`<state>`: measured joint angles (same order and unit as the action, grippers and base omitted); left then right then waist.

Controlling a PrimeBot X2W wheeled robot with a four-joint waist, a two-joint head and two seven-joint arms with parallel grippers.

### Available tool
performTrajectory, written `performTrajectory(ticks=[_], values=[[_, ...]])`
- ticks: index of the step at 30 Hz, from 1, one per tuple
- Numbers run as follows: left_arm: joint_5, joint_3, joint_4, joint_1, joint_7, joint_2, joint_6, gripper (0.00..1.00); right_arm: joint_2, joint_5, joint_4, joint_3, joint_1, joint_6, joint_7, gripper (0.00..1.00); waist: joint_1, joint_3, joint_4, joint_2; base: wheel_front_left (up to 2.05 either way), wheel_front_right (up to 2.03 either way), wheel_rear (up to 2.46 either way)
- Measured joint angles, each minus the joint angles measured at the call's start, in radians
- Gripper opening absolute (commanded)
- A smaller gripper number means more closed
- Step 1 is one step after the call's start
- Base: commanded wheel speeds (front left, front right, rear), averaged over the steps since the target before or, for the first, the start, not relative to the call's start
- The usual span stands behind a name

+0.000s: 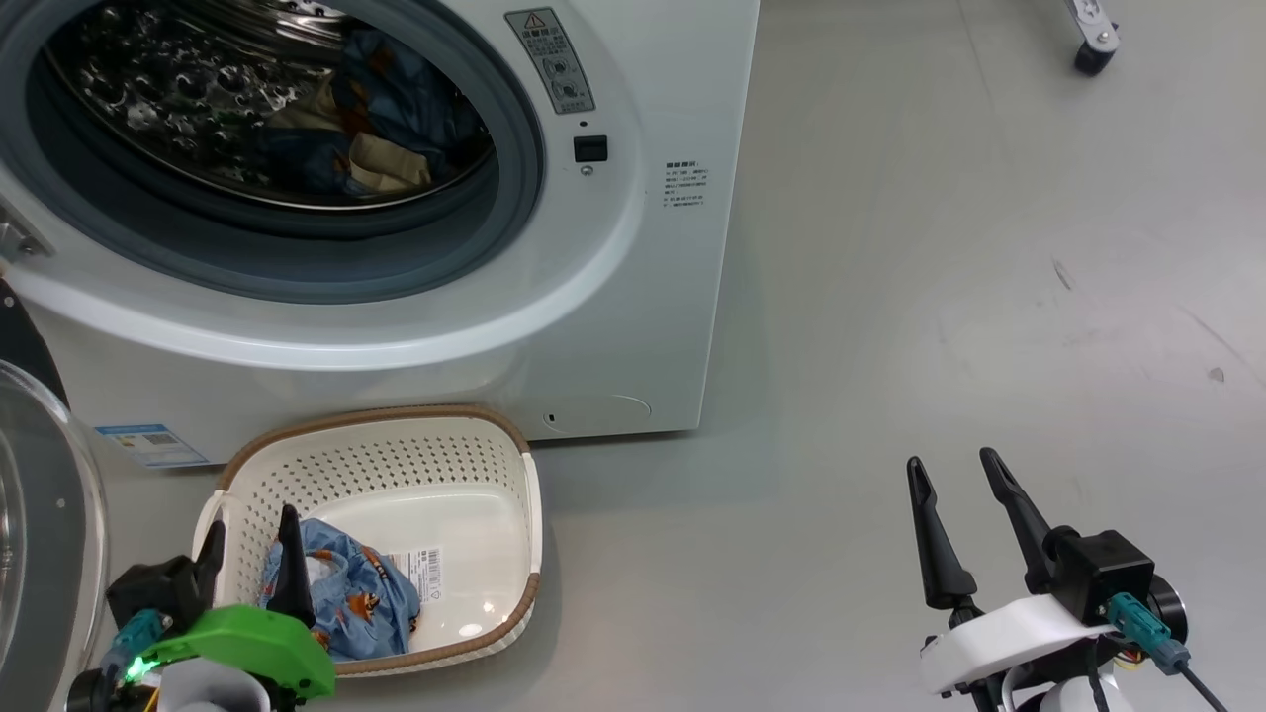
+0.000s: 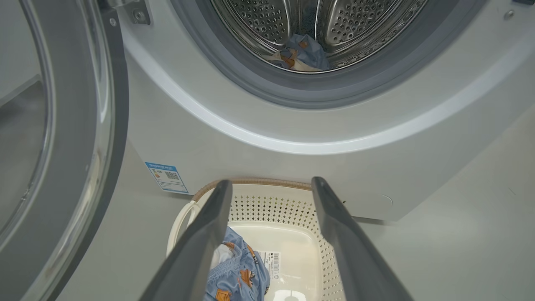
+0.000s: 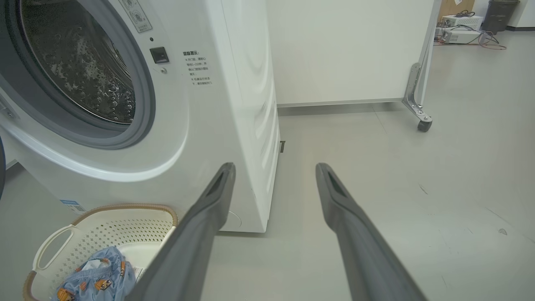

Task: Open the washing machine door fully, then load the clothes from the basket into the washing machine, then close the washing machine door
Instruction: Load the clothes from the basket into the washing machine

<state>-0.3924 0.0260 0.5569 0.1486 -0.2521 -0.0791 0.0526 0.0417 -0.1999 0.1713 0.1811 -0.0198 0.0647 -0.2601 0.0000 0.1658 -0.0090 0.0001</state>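
The washing machine point(image 1: 633, 326) stands with its door point(image 1: 45, 554) swung open at the left; in the left wrist view the door point(image 2: 62, 146) fills the left side. Blue printed clothes point(image 1: 386, 129) lie in the steel drum point(image 2: 301, 54). The cream basket point(image 1: 396, 465) sits on the floor before the machine and holds one blue garment point(image 1: 341, 593) with orange patches. My left gripper point(image 1: 249, 529) hovers open over the basket's near left corner, above that garment point(image 2: 238, 271). My right gripper point(image 1: 954, 465) stands open over bare floor, well right of the basket point(image 3: 104, 225).
Grey floor point(image 1: 940, 247) stretches to the right of the machine. A caster wheel point(image 1: 1093, 54) of a white partition point(image 3: 347, 50) stands at the far right. Boxes and cables point(image 3: 464, 33) lie in the far corner.
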Motion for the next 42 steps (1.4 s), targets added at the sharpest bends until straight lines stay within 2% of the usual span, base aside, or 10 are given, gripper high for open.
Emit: performTrajectory(ticks=[10, 17, 29, 42], values=[[0.026, -0.022, -0.103, -0.173, 0.0, 0.016, 0.001, 1.0, -0.001, 0.016, 0.005, -0.016, -0.044, 0.026, 0.0, 1.0, 0.0, -0.087, 0.031, 0.0, 0.0, 0.0, 0.0], [0.04, -0.045, -0.188, -0.244, 0.0, 0.021, 0.001, 1.0, -0.001, 0.025, 0.005, -0.017, -0.075, 0.032, 0.0, 1.0, 0.0, -0.119, 0.042, 0.0, 0.0, 0.0, 0.0], [0.058, -0.08, -0.284, -0.304, 0.0, 0.026, 0.001, 1.0, -0.001, 0.034, -0.006, -0.028, -0.078, 0.04, 0.0, 1.0, 0.0, -0.109, 0.038, 0.0, 0.0, 0.0, 0.0], [0.057, -0.087, -0.272, -0.287, 0.0, 0.022, 0.053, 1.0, -0.001, 0.045, -0.041, -0.008, -0.07, 0.048, 0.0, 1.0, 0.0, -0.023, 0.006, 0.0, 0.0, 0.0, 0.0]])
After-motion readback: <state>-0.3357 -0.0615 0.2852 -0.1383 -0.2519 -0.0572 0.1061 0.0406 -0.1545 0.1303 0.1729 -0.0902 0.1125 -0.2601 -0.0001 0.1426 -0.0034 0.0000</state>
